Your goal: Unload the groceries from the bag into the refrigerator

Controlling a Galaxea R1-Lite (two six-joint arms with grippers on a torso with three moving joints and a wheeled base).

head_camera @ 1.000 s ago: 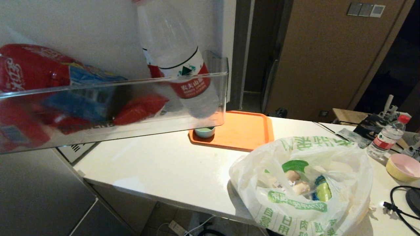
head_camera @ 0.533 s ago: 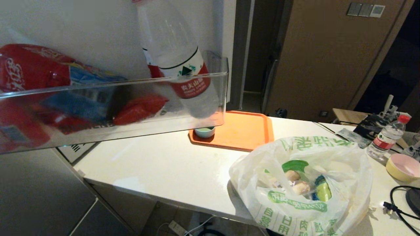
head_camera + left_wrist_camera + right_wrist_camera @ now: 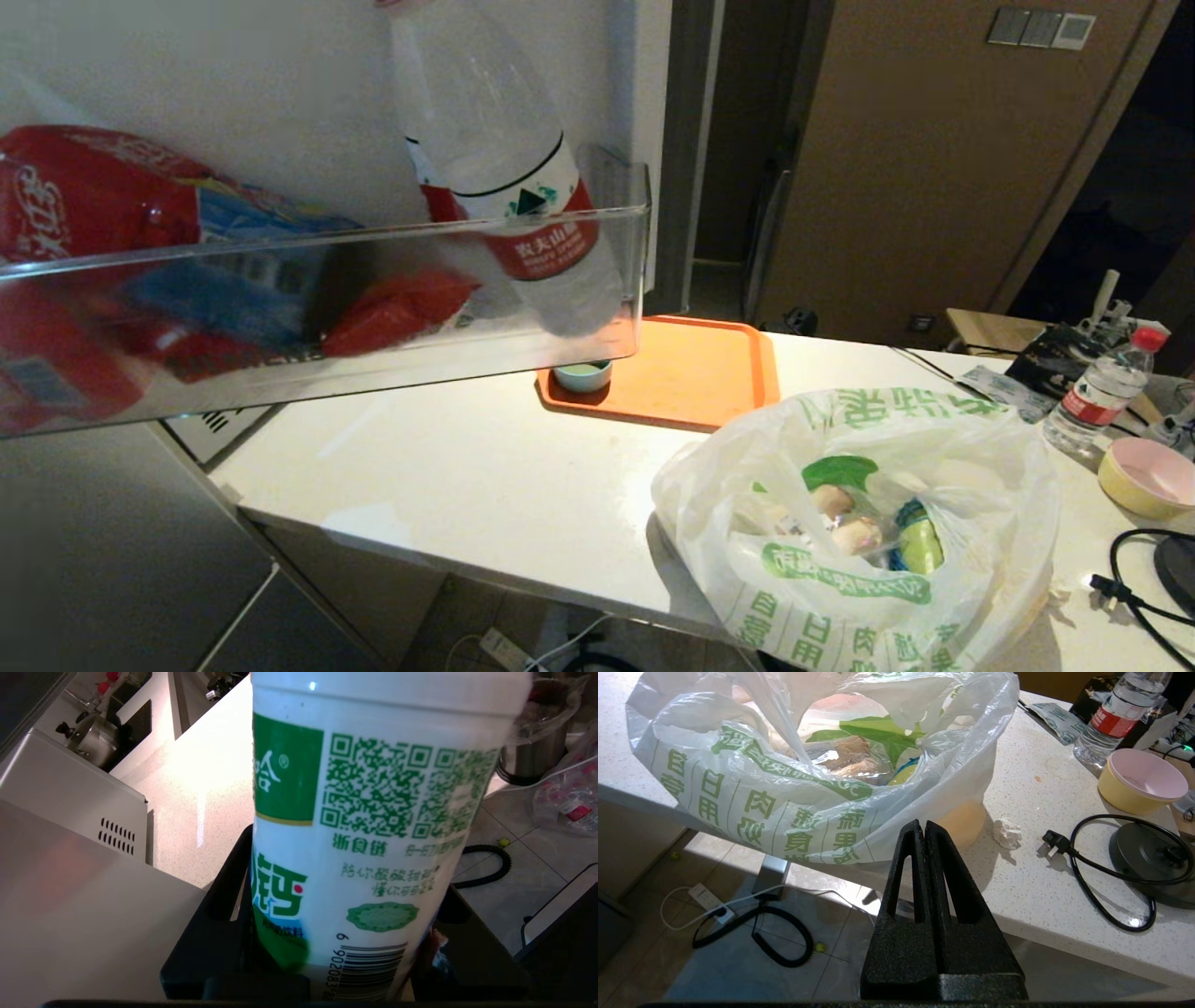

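Observation:
My left gripper [image 3: 345,872] is shut on a white bottle with a green label [image 3: 373,812], one black finger on each side of its lower part; it is outside the head view. The bag [image 3: 859,532], crinkly white with green characters, sits open on the white counter [image 3: 467,476] near its front edge. Inside it lie pale beige lumps [image 3: 845,523] and a yellow-green pack [image 3: 920,546]. The refrigerator's open door [image 3: 280,84] fills the upper left, with its clear door shelf [image 3: 327,238]. My right gripper [image 3: 924,826] is shut and empty, low in front of the counter edge below the bag [image 3: 784,788].
The door shelf holds a clear water bottle [image 3: 504,177] and red packs [image 3: 84,205]. An orange tray [image 3: 691,373] with a small cup [image 3: 582,375] lies behind the bag. At the right are a water bottle [image 3: 1102,392], a yellow bowl [image 3: 1148,476] and a black cable [image 3: 1134,579].

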